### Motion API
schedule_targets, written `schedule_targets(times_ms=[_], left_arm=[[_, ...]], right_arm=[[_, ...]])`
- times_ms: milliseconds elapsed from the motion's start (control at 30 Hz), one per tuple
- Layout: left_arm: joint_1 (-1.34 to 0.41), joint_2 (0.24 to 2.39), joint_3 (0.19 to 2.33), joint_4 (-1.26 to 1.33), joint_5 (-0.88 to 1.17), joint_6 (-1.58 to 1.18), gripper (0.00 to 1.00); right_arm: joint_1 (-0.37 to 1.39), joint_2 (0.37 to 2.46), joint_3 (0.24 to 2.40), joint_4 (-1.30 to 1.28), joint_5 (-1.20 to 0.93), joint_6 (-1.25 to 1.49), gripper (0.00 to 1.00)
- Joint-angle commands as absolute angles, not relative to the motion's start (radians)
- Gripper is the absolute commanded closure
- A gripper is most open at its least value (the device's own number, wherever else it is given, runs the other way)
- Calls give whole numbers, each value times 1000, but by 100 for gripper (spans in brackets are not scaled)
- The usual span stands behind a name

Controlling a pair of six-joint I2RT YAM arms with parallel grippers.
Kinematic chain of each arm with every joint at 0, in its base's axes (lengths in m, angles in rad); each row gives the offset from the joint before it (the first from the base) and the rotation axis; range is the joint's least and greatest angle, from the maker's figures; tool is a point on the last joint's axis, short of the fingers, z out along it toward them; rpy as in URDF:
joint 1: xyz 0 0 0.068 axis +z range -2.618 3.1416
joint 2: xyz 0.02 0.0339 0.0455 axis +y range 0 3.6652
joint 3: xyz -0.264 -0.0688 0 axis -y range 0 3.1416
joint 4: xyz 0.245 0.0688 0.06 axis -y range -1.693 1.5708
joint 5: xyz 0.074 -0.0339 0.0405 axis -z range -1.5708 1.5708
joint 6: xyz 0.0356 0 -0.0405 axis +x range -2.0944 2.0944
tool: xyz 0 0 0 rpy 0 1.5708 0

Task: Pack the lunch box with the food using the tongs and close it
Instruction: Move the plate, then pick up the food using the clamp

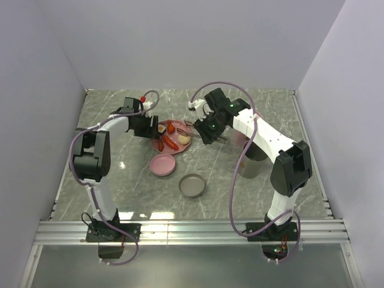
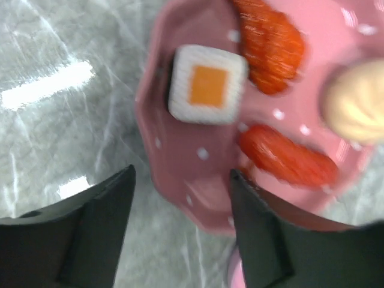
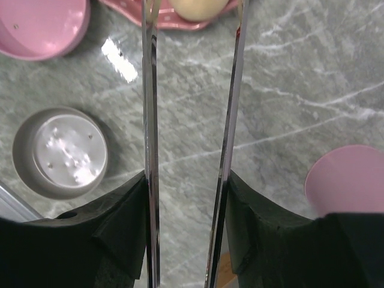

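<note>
Right gripper (image 3: 187, 177) clamps the tongs (image 3: 150, 108). Their 2 arms stand narrowly apart, with the beige ball (image 3: 198, 6) between them on the plate (image 3: 123, 6); we cannot tell contact. Left gripper (image 2: 181, 175) is spread wide over the plate rim, near the sushi roll (image 2: 207, 84) and 2 sausages (image 2: 288, 161). Pink lid (image 1: 162, 164) and grey lid (image 1: 192, 185) lie nearby. The right arm partly covers the pink tub (image 3: 345, 180), which stands beside the olive-grey tub (image 1: 253, 163).

A flat pink plate (image 1: 159, 146) with white dots lies on my desk (image 1: 120, 174), a little above the middle of the top view; its rim is wavy, and it fills the upper right of the left wrist view; the desk is grey-green marble with pale veins and bright glare patches; plain white walls (image 1: 180, 42) close three sides; a ribbed metal rail (image 1: 192, 231) runs along the bottom edge.
</note>
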State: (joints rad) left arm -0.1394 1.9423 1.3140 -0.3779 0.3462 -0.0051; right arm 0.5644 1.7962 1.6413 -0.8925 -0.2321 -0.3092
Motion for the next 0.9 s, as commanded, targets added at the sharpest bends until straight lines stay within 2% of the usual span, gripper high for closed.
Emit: schedule_targets(times_ms=[0, 33, 67, 133, 467, 867], left_arm=[[-112, 1789, 1382, -449, 446, 34, 26], [-106, 1767, 1385, -457, 466, 34, 25], [-86, 1725, 1390, -462, 512, 34, 5], [-68, 1683, 1391, -477, 552, 31, 1], [46, 1387, 1307, -445, 658, -68, 1], [46, 1269, 1278, -534, 725, -100, 1]], right_arm=[[557, 1744, 1655, -949, -230, -360, 45], [557, 1749, 1660, -959, -239, -368, 44], [557, 1759, 1667, -966, -241, -371, 44], [555, 1772, 1681, -982, -245, -377, 43], [554, 1856, 1726, -979, -235, -388, 42], [548, 1939, 1778, -969, -224, -397, 36]])
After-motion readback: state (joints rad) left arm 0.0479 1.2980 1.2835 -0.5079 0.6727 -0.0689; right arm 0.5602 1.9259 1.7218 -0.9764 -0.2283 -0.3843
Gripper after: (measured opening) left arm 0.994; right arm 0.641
